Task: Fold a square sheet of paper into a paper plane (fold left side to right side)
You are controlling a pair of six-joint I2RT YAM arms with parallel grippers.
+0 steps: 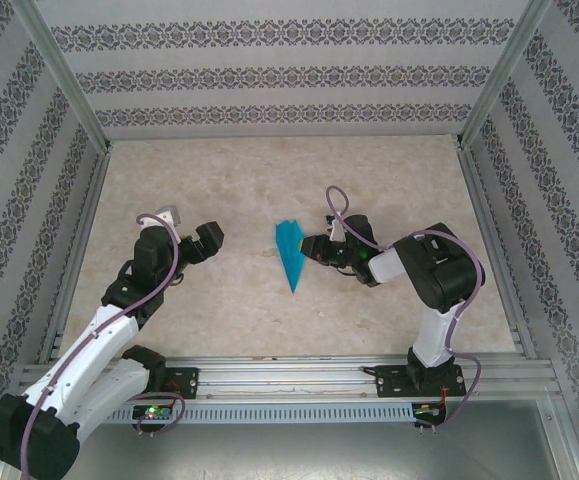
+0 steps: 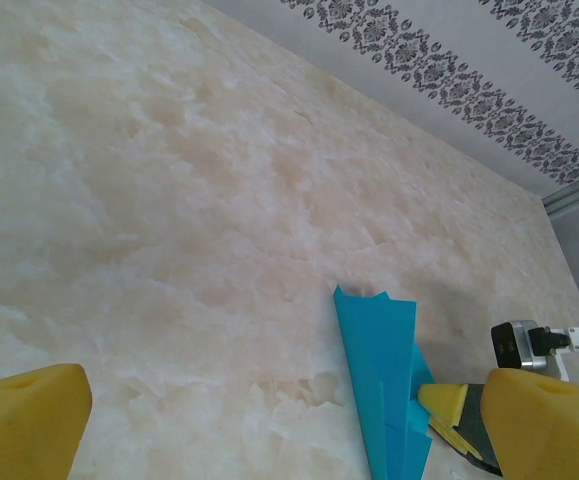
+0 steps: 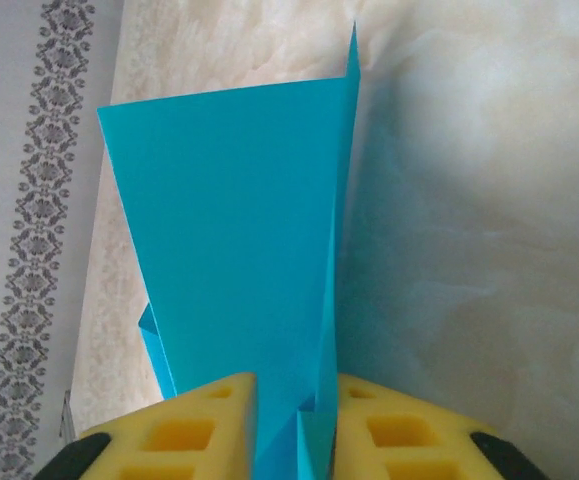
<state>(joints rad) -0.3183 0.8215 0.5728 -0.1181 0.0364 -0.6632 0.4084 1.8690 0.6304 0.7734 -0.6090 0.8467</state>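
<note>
Paper plane (image 1: pixel 290 254) looks fully folded, tucked between the right fingers (image 3: pixel 189 430), grip unclear; left fingers (image 2: pixel 29 420) spread wide, empty.

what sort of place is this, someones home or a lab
Probably a robot test cell: an aluminium frame holds patterned wall panels around a marble-look table, and a left arm and right arm are bolted to a rail at its near edge.

No lettering, brand, number or sign is legible on the paper plane (image 1: pixel 290 256), table (image 1: pixel 219 180) or walls (image 1: pixel 269 60).
</note>
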